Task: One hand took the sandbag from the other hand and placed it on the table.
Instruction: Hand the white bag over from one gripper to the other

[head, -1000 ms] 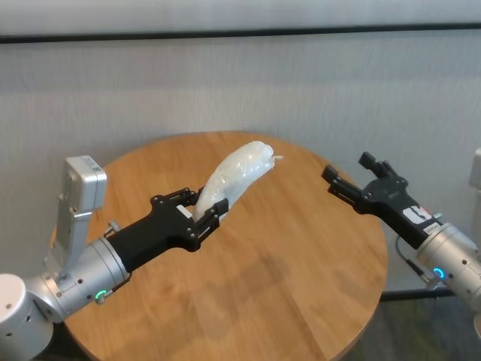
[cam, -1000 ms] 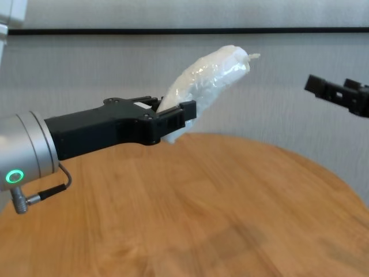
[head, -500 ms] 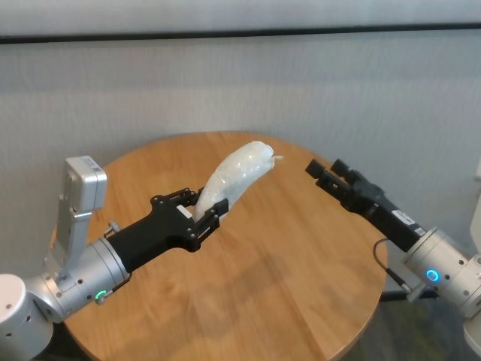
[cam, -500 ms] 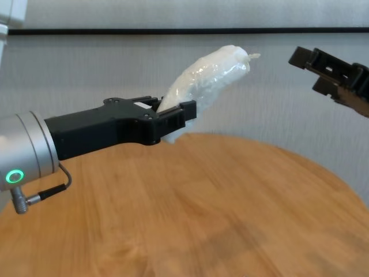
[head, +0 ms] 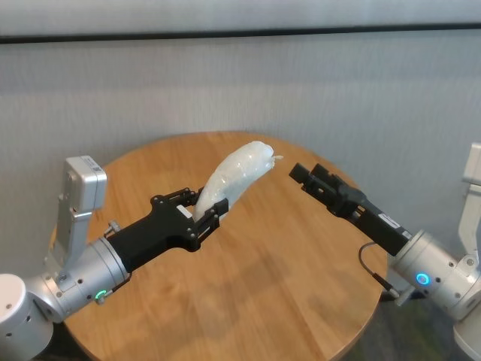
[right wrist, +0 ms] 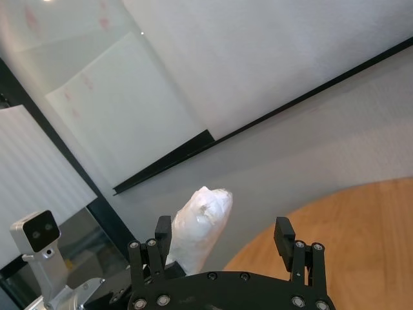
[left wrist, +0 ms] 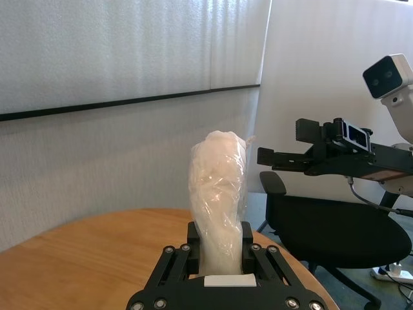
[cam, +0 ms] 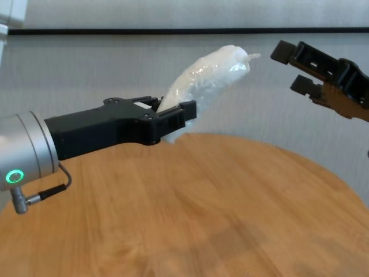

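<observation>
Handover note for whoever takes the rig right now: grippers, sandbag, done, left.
Left gripper: shut on the sandbag at its lower end, held up off the table, tip slanting toward the right arm.
Right gripper: open, empty, in the air just beside the bag's tip, not touching.
Done: bag presented for handoff.
Left: right gripper closes on the bag, left releases, right sets it on the table.

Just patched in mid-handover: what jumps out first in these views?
The white sandbag stands out, held up above the round wooden table with its lower end clamped in the left tool and its twisted tip pointing toward the right tool. From the right, the open right tool hangs in the air a short way from that tip, not touching it.
</observation>
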